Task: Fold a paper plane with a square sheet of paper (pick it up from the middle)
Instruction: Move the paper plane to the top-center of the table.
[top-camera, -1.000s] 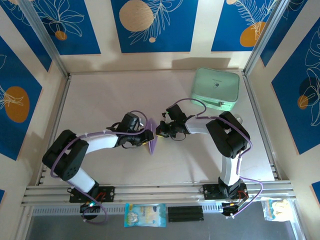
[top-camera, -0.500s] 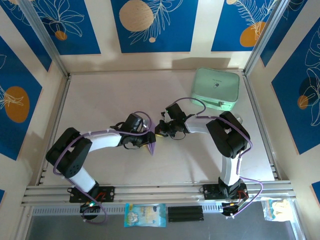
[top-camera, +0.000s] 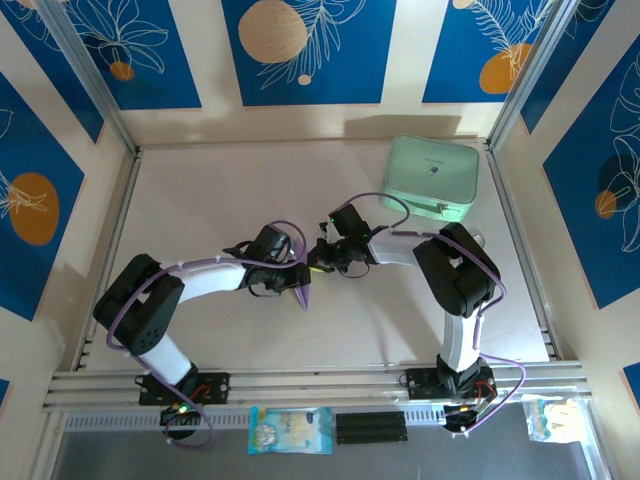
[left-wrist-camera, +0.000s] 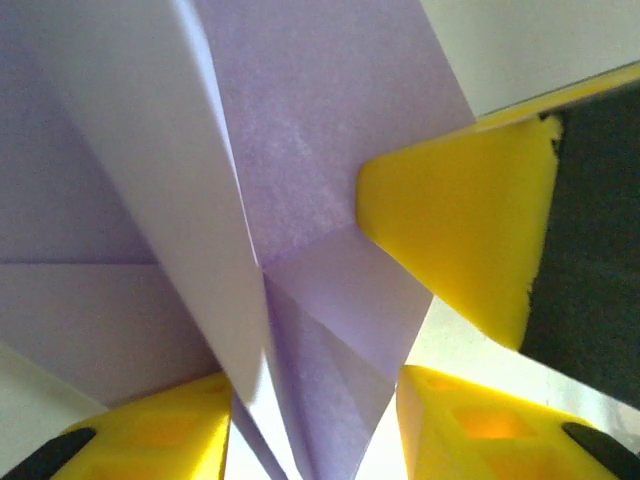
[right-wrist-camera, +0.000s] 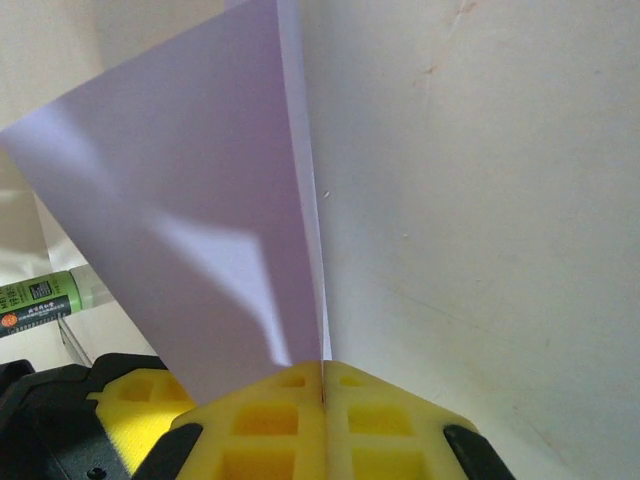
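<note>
The sheet of paper (top-camera: 304, 293) is a pale lilac creased shape standing on edge at the table's middle, its point toward the near side. My right gripper (top-camera: 318, 259) is shut on its upper edge; in the right wrist view the paper (right-wrist-camera: 200, 220) rises straight out of the seam between the closed yellow pads of the gripper (right-wrist-camera: 322, 368). My left gripper (top-camera: 297, 278) meets it from the left. In the left wrist view the folded layers (left-wrist-camera: 300, 150) hang between the left gripper's (left-wrist-camera: 315, 400) spread yellow fingers, which stand open. A yellow right-gripper finger (left-wrist-camera: 450, 230) presses the paper there.
A mint-green rounded case (top-camera: 431, 177) lies at the back right of the pale table (top-camera: 220, 200). Metal rails run along the sides and the near edge. A printed packet (top-camera: 290, 430) lies below the front rail. A green labelled tube (right-wrist-camera: 40, 297) sits beside the right gripper.
The left gripper has turned a little beside the right gripper. The paper has narrowed from a wide upright shape to a slim point between them. The right gripper edged slightly left.
</note>
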